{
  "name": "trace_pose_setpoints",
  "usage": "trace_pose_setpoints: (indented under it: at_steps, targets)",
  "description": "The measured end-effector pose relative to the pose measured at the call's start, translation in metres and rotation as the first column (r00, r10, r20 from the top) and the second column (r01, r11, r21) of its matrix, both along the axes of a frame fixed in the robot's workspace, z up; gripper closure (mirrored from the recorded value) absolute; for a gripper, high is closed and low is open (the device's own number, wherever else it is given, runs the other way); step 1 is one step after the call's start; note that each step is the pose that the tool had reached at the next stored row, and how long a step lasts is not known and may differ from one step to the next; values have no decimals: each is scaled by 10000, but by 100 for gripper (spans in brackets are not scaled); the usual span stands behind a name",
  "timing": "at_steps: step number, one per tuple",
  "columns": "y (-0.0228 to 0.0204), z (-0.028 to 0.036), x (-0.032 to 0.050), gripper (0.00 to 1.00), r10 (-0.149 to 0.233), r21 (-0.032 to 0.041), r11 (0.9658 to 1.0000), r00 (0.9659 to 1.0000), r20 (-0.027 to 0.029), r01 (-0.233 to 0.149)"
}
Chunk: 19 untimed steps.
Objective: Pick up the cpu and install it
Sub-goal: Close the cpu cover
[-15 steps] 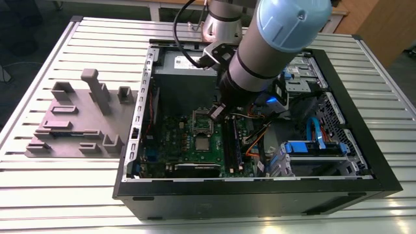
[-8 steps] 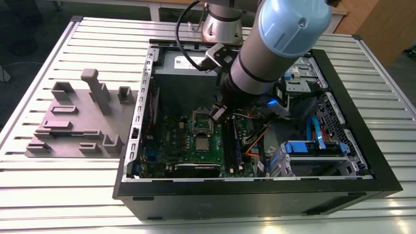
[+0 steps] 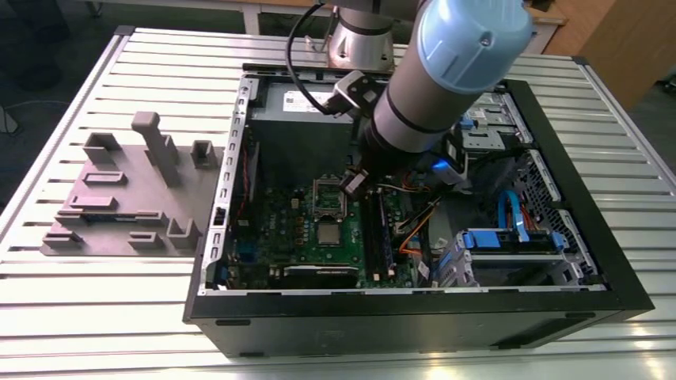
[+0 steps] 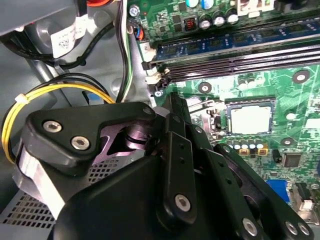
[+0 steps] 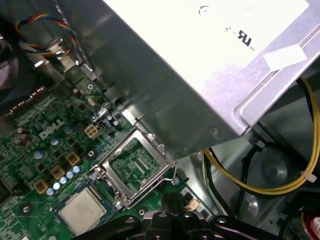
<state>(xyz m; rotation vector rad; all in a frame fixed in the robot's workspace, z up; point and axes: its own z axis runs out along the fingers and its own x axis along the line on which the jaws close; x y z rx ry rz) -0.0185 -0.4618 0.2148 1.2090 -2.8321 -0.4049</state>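
Note:
The cpu is a small silver square lying flat in its socket on the green motherboard inside the open computer case. In both wrist views the cpu sits uncovered. The silver socket frame is hinged up and open beside it. My gripper hangs over the board just past the raised frame, on the side away from the cpu. Its black tip looks shut, holds nothing, and is close to the frame's wire lever.
The grey power supply box stands close beside the gripper. Yellow and black cables run near it. Memory slots line the socket's other side. In the exterior view, drive bays fill the case's right and a grey fixture block lies outside at the left.

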Motion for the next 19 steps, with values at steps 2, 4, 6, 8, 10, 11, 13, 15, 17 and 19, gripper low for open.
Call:
trace_pose_setpoints:
  at_steps: [2, 4, 6, 8, 10, 11, 13, 15, 17, 19]
  targets:
    - [22, -6, 0, 90, 1, 1, 10000, 10000, 1, -1]
    - [42, -10, 1, 90, 1, 2, 10000, 10000, 1, -1]
    - [51, -13, 1, 90, 2, 5, 10000, 10000, 1, -2]
    - [51, -13, 0, 90, 25, 5, 10000, 10000, 0, -25]
    - [51, -15, 0, 90, 41, 7, 10000, 10000, 1, -41]
    - [52, -18, 0, 90, 40, 9, 10000, 10000, 1, -40]
    - [55, -26, 1, 90, 42, 14, 10000, 10000, 1, -42]
    - [60, -35, 1, 90, 41, 26, 10000, 10000, 1, -41]
    - [71, -46, 0, 90, 39, 44, 10000, 10000, 1, -39]
    - [78, -53, 0, 90, 39, 120, 9999, 10000, 1, -39]
